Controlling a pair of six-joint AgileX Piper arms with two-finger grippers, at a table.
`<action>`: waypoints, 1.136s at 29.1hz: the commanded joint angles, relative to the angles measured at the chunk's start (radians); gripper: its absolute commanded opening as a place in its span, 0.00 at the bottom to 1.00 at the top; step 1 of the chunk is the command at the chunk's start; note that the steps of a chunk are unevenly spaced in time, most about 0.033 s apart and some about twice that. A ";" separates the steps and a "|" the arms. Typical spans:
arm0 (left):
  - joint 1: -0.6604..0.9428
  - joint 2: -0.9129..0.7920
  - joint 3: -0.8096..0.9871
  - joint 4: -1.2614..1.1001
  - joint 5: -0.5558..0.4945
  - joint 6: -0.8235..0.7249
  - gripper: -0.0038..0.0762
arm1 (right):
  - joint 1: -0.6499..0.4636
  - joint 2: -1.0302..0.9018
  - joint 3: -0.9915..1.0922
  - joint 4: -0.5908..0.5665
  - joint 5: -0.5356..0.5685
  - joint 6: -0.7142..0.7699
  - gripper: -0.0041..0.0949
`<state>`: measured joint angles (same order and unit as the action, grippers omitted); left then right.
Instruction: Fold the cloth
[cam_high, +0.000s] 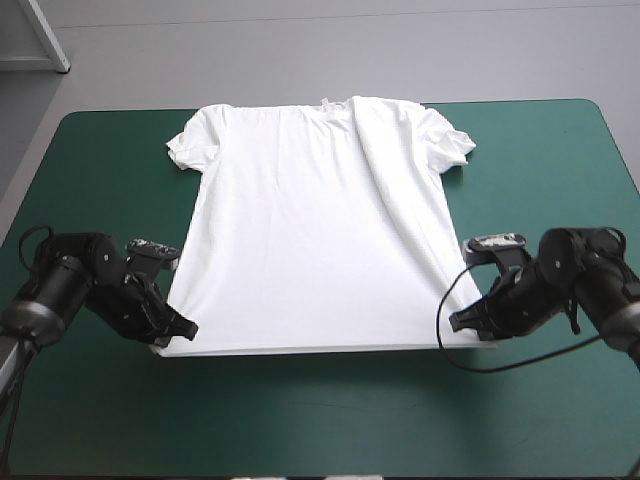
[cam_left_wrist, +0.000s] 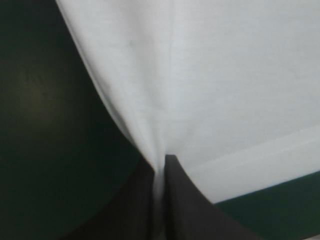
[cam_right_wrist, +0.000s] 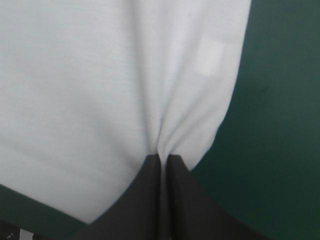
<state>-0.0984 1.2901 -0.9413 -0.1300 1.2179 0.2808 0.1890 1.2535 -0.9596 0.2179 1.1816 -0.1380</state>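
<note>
The white T-shirt (cam_high: 305, 230) is stretched out with its hem held up off the teal-green table, collar toward the far edge, hem toward the near edge. A long crease runs down its right side. My left gripper (cam_high: 178, 334) is at the hem's left corner, shut on the T-shirt; in the left wrist view the T-shirt (cam_left_wrist: 200, 75) bunches between the black fingers of the left gripper (cam_left_wrist: 160, 162). My right gripper (cam_high: 462, 322) is at the hem's right corner, shut on the T-shirt; the T-shirt (cam_right_wrist: 100, 75) puckers into the right gripper (cam_right_wrist: 162, 160), and a small white label (cam_right_wrist: 210, 56) shows near its side edge.
Bare teal-green cover (cam_high: 320, 410) runs between the hem and the table's near edge, and also along both sides of the shirt. The table's far edge lies just beyond the collar.
</note>
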 joint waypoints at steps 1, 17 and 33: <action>-0.003 -0.100 0.042 -0.008 0.074 -0.057 0.07 | -0.002 -0.128 0.071 0.000 -0.001 0.011 0.02; -0.003 -0.207 0.087 0.029 0.063 -0.063 0.40 | -0.002 -0.274 0.145 0.064 -0.001 -0.070 0.65; -0.003 -0.195 0.088 0.033 -0.380 -0.105 0.75 | -0.002 -0.274 0.144 0.070 -0.071 -0.061 0.72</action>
<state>-0.0984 1.1037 -0.8306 -0.0874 0.9787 0.1941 0.1890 0.9919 -0.7946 0.2678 1.1320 -0.1964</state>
